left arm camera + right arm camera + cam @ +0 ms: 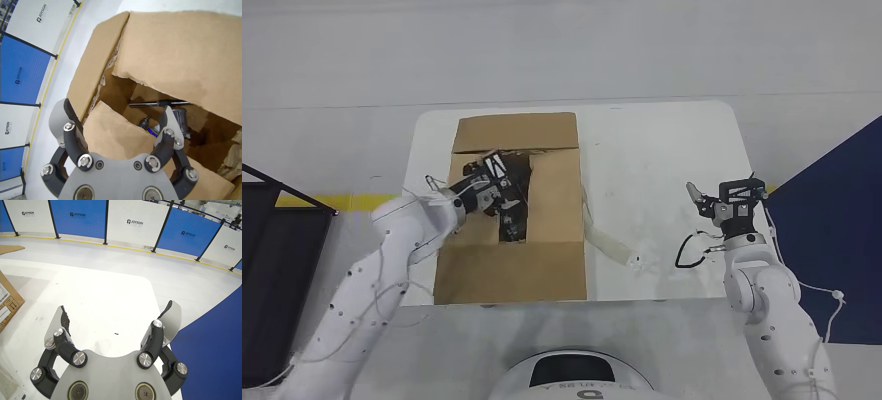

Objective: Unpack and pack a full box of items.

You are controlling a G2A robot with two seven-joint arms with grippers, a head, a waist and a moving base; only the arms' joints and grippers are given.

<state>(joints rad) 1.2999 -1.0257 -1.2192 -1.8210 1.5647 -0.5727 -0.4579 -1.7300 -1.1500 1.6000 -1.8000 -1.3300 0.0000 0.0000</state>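
One cardboard box (512, 265) lies on the left side of the white bench (662, 150), its top flaps parted along a dark central gap. The board is corrugated and matt brown, with a ragged, torn edge on the large flap (170, 56). It looks stiff in the panel but likely to fold at the creases. Inside, half hidden, are a chromed rod (147, 103), what looks like a can (152, 131) with a blue label, and a grey ribbed part (180, 120). The rod appears hard, slick and fairly heavy, best taken across its shaft near mid-length. The can, smooth and round, would probably roll, so a pinch across its body suits it. The left gripper (117, 108) hangs over the gap, its fingers (70, 115) spread wide and empty, straddling a small inner flap (113, 130). Just beside the box a pale strip (607, 240) lies on the bench. Well apart, over the bench's right side, the right gripper (116, 309) is likewise spread wide, holding nothing.
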